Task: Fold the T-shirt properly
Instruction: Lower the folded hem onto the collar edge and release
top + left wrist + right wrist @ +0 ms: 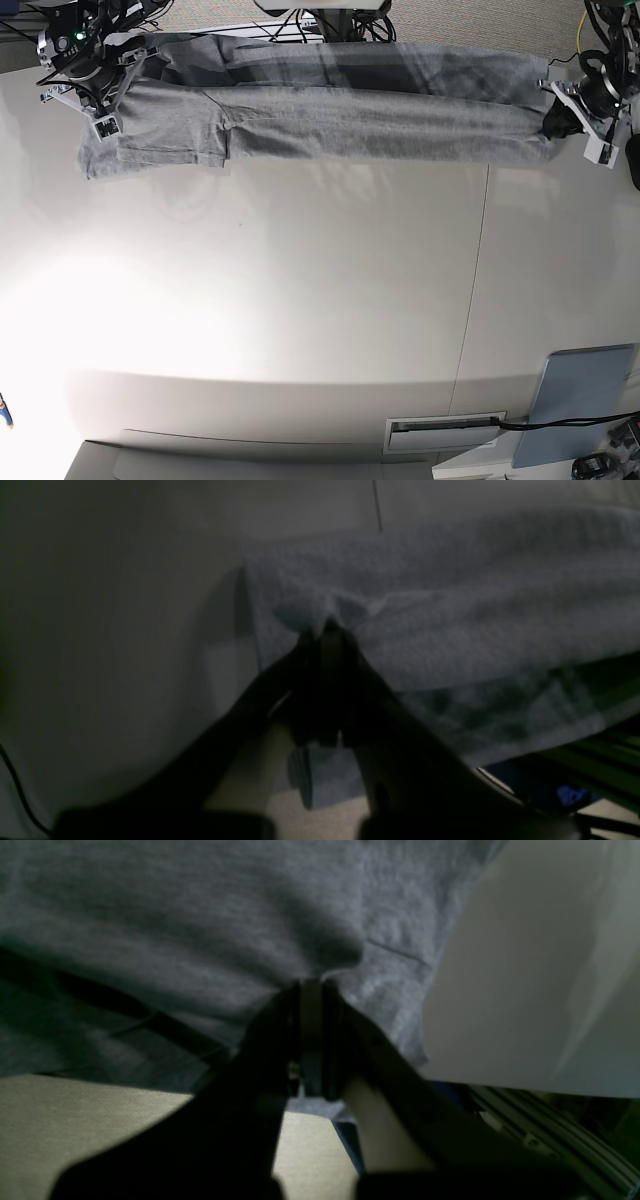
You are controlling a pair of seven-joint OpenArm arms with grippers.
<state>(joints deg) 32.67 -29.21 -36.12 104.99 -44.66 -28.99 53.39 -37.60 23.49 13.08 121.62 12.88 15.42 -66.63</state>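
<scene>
Both wrist views, dim and perhaps blurred, show each claw pinched shut on bunched heather-grey cotton T-shirt (pixel 330 110). Only the base view shows it stretched between left gripper (pixel 553 120) and right gripper (pixel 108 100), along the white table's (pixel 300 300) far edge.

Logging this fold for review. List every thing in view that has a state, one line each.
T-shirt: stretched out lengthwise between the two arms along the far table edge, doubled over, sleeve lying on the table.
Left gripper: shut on the T-shirt, fabric bunched at its tips.
Right gripper: shut on the T-shirt.
Grey-blue panel: lying flat at the table's near corner, untouched.
Table: bare in the middle.
</scene>
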